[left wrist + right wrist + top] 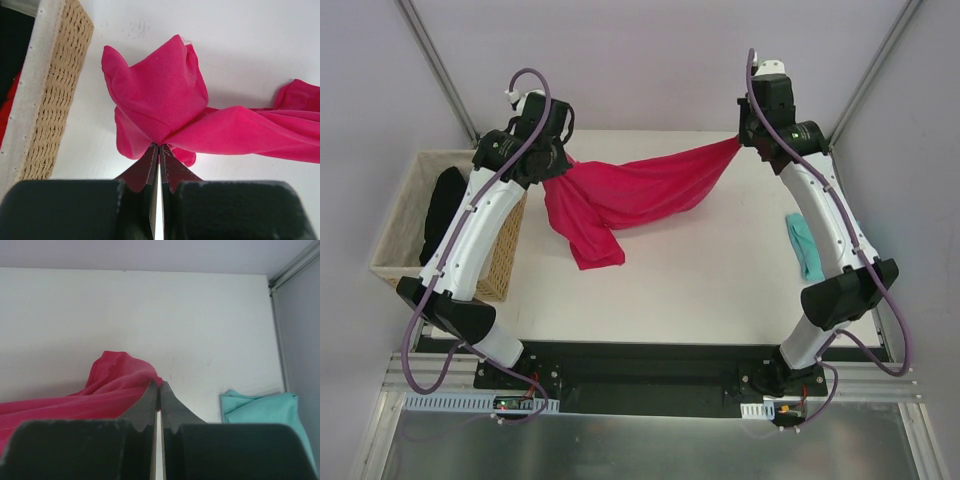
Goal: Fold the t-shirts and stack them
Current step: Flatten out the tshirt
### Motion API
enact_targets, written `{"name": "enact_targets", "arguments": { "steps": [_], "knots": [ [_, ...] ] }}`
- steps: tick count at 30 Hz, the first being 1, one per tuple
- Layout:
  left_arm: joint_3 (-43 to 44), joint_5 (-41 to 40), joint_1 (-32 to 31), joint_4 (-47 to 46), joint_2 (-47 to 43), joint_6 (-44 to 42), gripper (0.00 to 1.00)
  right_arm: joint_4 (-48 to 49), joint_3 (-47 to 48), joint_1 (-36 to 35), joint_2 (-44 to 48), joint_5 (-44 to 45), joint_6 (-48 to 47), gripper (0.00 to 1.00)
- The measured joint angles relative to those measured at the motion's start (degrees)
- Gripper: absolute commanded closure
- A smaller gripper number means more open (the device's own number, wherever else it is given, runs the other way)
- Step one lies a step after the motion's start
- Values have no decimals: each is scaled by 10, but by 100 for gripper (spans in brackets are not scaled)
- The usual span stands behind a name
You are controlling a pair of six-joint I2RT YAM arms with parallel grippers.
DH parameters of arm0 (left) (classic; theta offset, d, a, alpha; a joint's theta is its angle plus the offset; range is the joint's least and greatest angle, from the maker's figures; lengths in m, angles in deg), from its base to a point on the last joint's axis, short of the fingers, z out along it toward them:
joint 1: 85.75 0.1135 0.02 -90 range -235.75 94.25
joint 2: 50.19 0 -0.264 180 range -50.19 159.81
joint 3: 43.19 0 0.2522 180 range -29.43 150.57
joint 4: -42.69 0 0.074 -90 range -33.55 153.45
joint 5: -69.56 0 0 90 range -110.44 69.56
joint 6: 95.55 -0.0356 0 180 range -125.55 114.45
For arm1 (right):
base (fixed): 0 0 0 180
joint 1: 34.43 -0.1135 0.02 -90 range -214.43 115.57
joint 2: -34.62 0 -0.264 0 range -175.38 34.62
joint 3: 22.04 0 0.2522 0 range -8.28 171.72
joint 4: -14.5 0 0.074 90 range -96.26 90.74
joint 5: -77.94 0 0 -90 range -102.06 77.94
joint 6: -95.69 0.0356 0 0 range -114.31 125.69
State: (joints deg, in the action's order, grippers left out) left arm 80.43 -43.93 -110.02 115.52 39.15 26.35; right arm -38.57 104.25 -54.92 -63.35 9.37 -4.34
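Observation:
The crimson-pink t-shirt [630,195] hangs stretched between both grippers above the white table, its lower part drooping to the table. My left gripper [552,168] is shut on its left end, next to the basket; the left wrist view shows the cloth [165,105] pinched at the fingertips. My right gripper [742,140] is shut on its right end at the far right; the cloth [115,380] bunches at the tips in the right wrist view. The teal t-shirt [804,245] lies folded at the table's right edge, also in the right wrist view [260,410].
A woven wicker basket [505,255] stands at the table's left edge with dark and red cloth inside [445,205]; its wall shows in the left wrist view [60,95]. The white table [700,290] ends at a black rail in front. Grey walls enclose the cell.

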Motion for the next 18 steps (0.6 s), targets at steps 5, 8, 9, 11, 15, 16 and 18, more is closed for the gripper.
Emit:
{"name": "enact_targets", "arguments": {
  "steps": [5,8,9,11,15,16,18],
  "knots": [
    [0,-15,0,-3,-12,-13,100,12,2,0,30,41,-36,99],
    [0,-19,4,-10,-16,-22,100,24,2,0,46,59,-53,99],
    [2,-22,7,-12,-17,-26,100,29,2,1,51,64,-58,99],
    [8,-24,11,-15,-17,-33,100,35,2,1,59,71,-66,99],
    [31,-26,15,-16,-17,-49,100,46,5,2,64,81,-78,100],
    [39,-27,15,-17,-17,-54,100,47,6,2,64,83,-82,99],
    [54,-30,15,-19,-17,-63,100,49,9,2,64,88,-90,99]
  ]
}}
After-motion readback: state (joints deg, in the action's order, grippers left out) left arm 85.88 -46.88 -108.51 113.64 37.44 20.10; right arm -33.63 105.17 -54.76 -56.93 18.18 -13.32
